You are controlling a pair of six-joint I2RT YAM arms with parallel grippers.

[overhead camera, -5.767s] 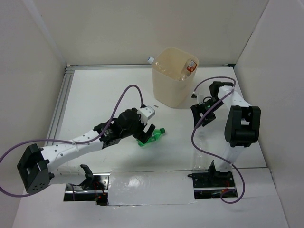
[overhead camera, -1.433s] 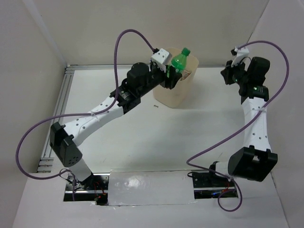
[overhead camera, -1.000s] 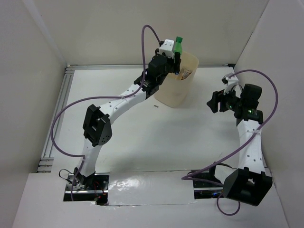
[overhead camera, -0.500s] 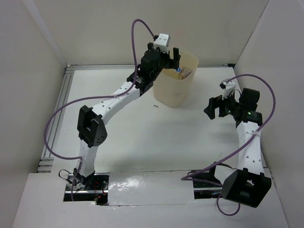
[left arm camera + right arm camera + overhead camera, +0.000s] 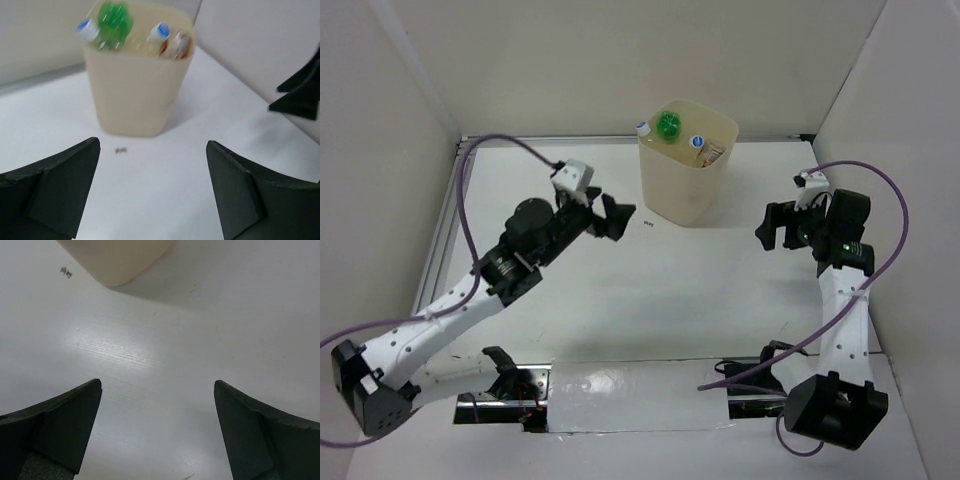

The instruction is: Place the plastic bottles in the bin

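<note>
Left of the bin (image 5: pixel 682 195), the left claw (image 5: pixel 612 217) stands fully open and empty; it has released the green bottle (image 5: pixel 668 124) and withdrawn nearward. Right of the bin, the right claw (image 5: pixel 775 226) is also wide open and empty. All visible plastic bottles (image 5: pixel 698 142) sit inside the bin, far of both claws. No bottle shows on the desk (image 5: pixel 620 300); task appears complete.

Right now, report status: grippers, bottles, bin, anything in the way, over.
Left gripper and right gripper: fingers wide open, empty. Green bottle in the bin with other bottles. No obstruction seen.
</note>
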